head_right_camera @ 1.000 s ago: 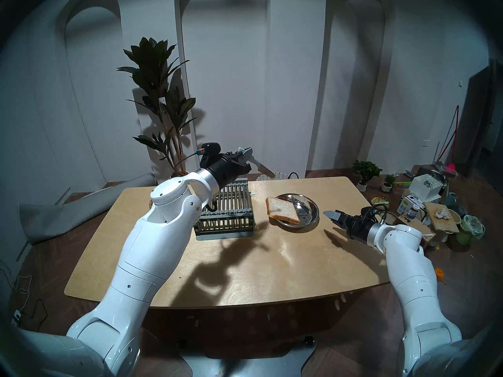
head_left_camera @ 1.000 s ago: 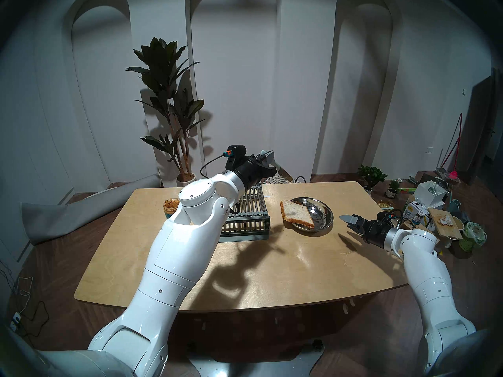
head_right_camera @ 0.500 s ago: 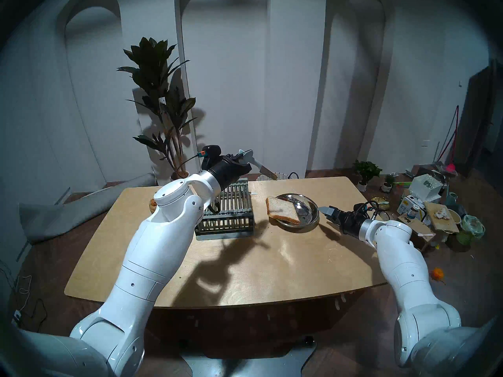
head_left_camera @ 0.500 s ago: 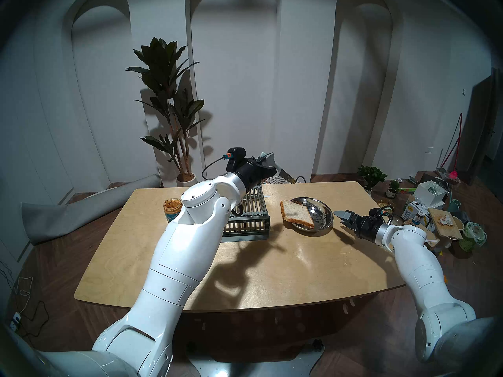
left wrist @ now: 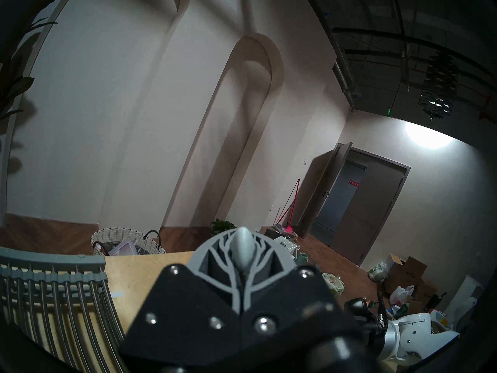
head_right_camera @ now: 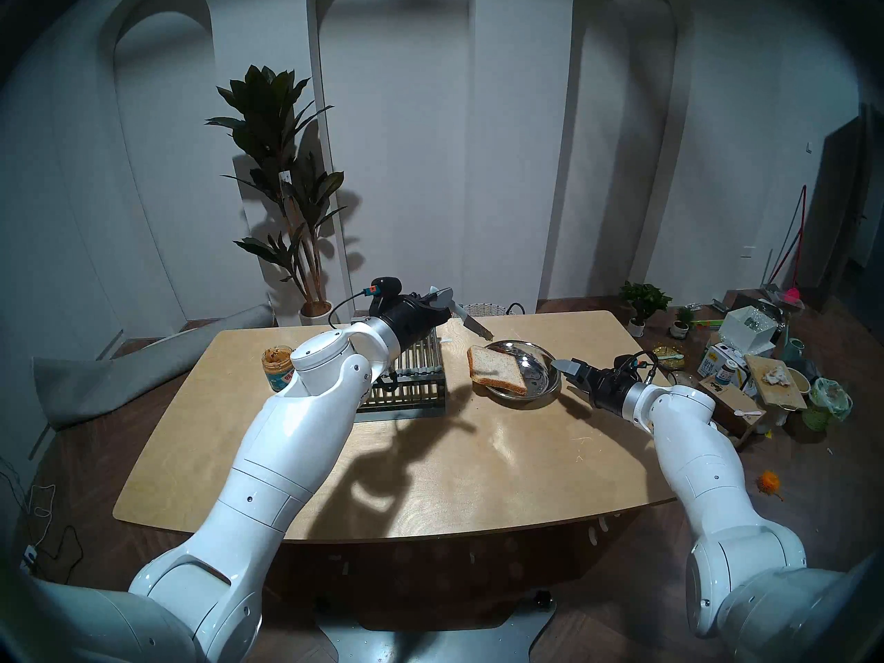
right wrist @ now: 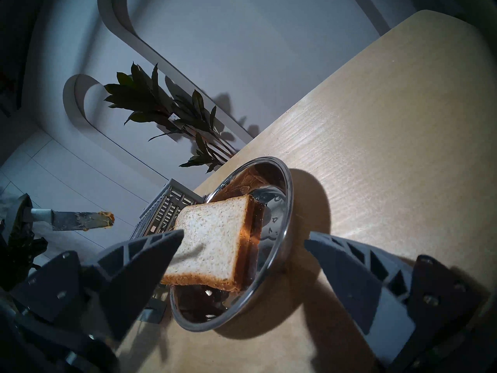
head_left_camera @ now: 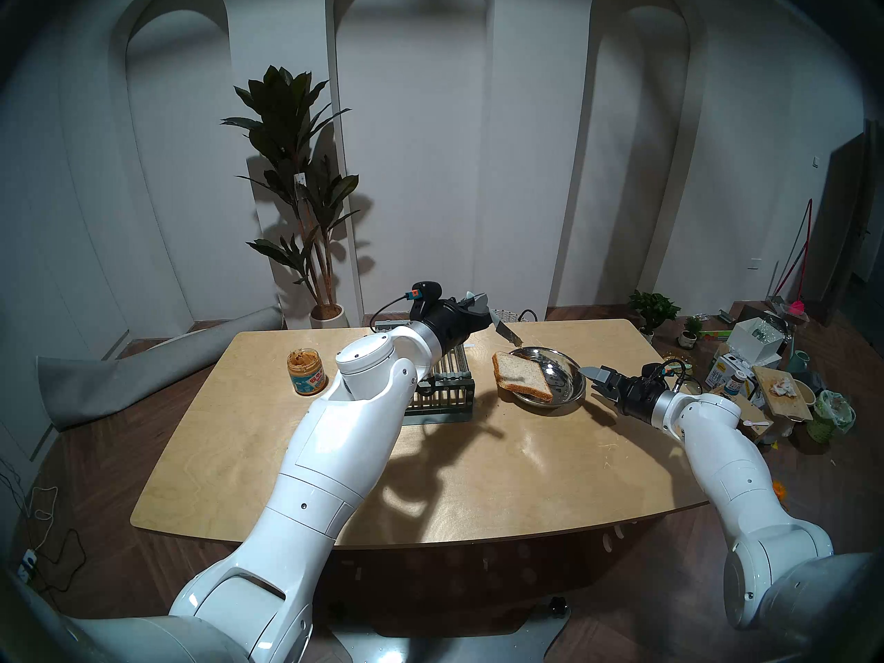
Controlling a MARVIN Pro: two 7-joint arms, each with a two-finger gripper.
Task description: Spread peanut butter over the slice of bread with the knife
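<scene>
Left gripper (head_left_camera: 478,299), centre frame: clenched on knife (head_left_camera: 503,329), paste-smeared blade tip above plate (head_left_camera: 571,393) rim. Right gripper (head_left_camera: 595,379), right of plate: fingers spread, grasping nothing. Bread (head_left_camera: 521,376) tilted on plate's left rim. Jar (head_left_camera: 306,372) left of rack (head_left_camera: 442,390).

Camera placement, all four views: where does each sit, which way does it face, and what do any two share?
Head stereo left: high, facing down at the table; both arms show.
Head stereo right: nearly the same picture.
Left wrist: faces the far wall over the left gripper, shut on the knife.
Right wrist: low, tilted, facing the slice of bread on the metal plate between the open right gripper fingers.
Shared: right wrist and head views show the bread and knife.
</scene>
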